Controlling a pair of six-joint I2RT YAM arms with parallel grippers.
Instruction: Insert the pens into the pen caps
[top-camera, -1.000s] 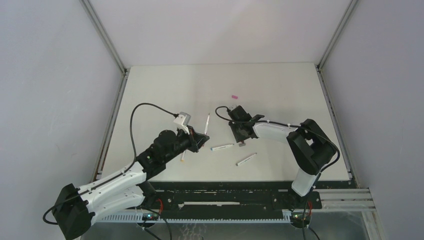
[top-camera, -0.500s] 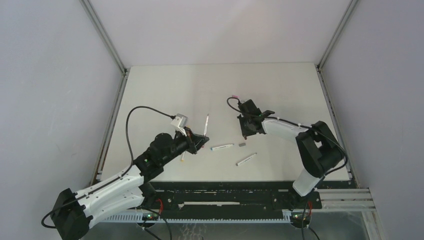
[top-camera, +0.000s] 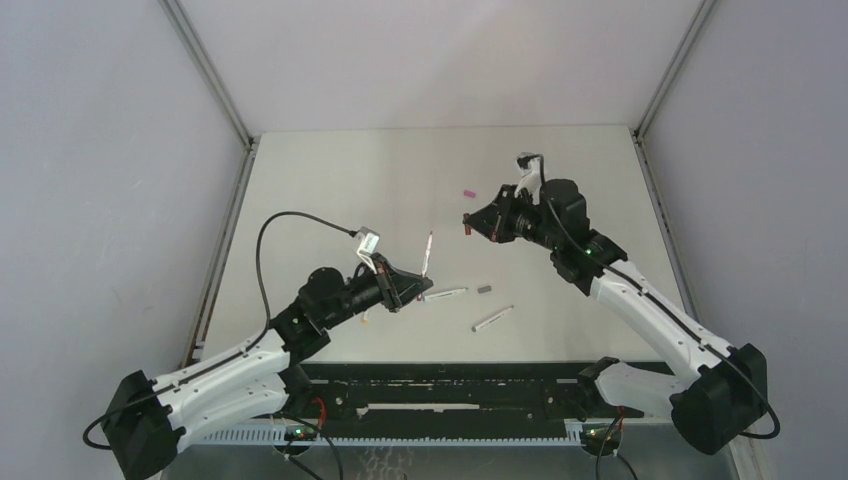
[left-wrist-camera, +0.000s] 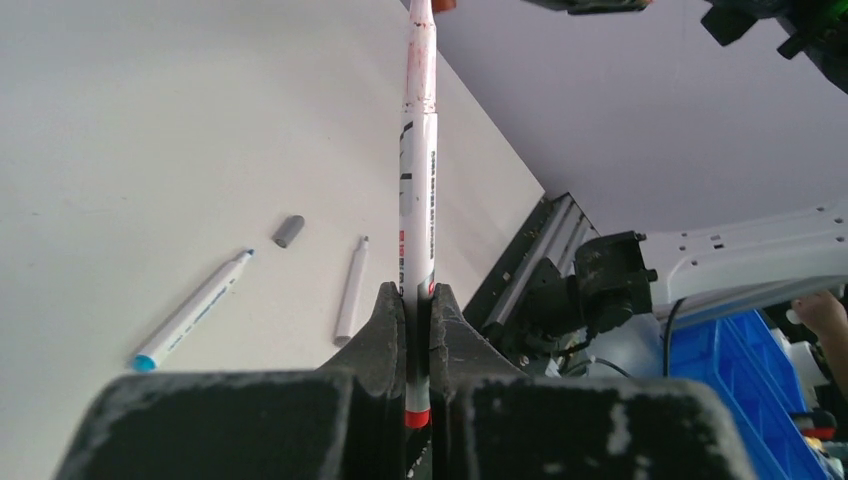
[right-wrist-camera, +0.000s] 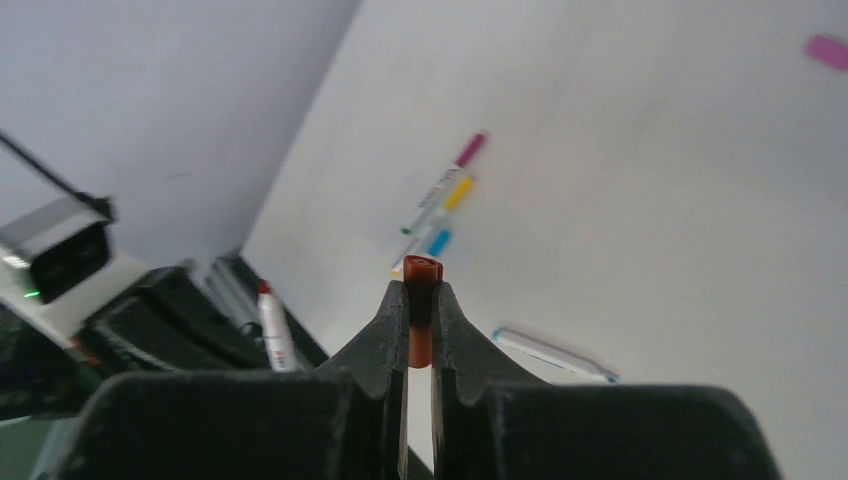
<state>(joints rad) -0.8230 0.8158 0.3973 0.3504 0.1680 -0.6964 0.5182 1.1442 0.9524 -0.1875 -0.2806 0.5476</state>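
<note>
Starting to the left of the grey cap (top-camera: 484, 289), our marker on the table (top-camera: 330, 190). The left gripper (top-camera: 412, 285) hangs in the air there, clamped on the red pen (left-wrist-camera: 420, 150). It has the barrel low down, close to the tail end with its red band, and the pen stands up nearly straight with the writing end free. That is a long, bare lever above the pinch. The barrel looks like stiff, smooth plastic and very light, so I'd guess it pivots or slips in the pads if pushed off axis.

Just left of the grey cap lies the blue-tipped pen (top-camera: 445, 294), uncapped. A second loose pen (top-camera: 493, 318) lies just nearer the arm bases than the grey cap. Both are flat on the table and touched by nothing.

Beyond the grey cap, lifted off the table, the right gripper (top-camera: 476, 222) is pinched tight on the dark red cap (right-wrist-camera: 422, 285). The wrist view shows the cap's open mouth poking out past the fingertips, which is what you want. It is tiny, hard and likely slick, so it should be held by its closed end and pressed gently, straight along the pen.

Further beyond the grey cap, toward the far edge, the pink cap (top-camera: 468, 192) lies alone.
</note>
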